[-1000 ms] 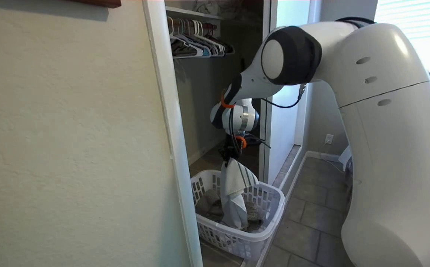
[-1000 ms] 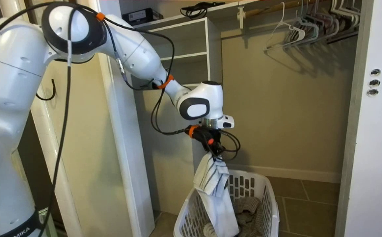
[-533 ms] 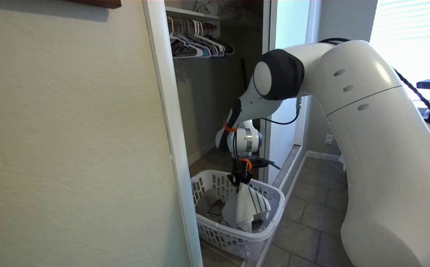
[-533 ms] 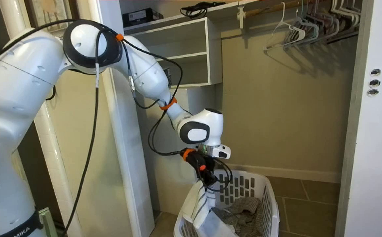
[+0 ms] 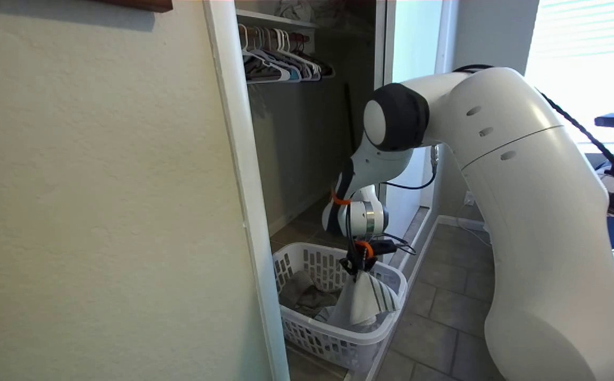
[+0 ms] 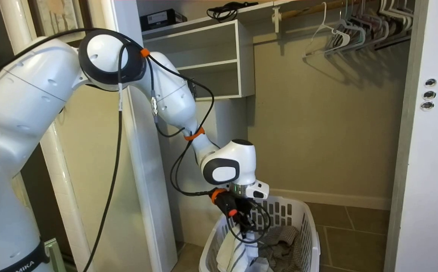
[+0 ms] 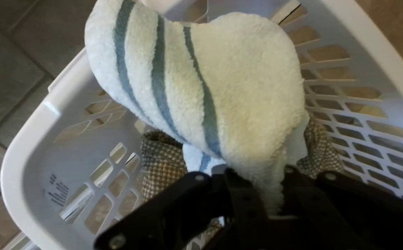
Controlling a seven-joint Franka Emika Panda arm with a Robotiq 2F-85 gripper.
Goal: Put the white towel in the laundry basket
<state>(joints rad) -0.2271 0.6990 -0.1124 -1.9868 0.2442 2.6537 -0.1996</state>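
Note:
The white towel (image 5: 368,300) with blue-grey stripes hangs from my gripper (image 5: 357,271), and its lower part is down inside the white laundry basket (image 5: 357,353). In an exterior view the towel (image 6: 238,254) bunches at the basket's near left side, under the gripper (image 6: 244,228). In the wrist view the towel (image 7: 246,76) is pinched between the fingers of the gripper (image 7: 255,175). A fold of it flops forward over the basket, whose rim (image 7: 17,163) shows at left. The fingertips are about level with the basket's rim. The towel's lower end is partly hidden.
Brown checkered cloth (image 6: 285,243) lies in the basket, also visible in the wrist view (image 7: 161,161). The basket stands in a closet doorway between a white door frame (image 5: 249,201) and a door (image 5: 413,180). Hangers (image 6: 349,36) and a shelf unit (image 6: 245,60) are above.
The arm has lowered the towel from above the basket down into it. It has also shifted toward the basket's tiled-floor side. The gripper has kept hold of the towel.

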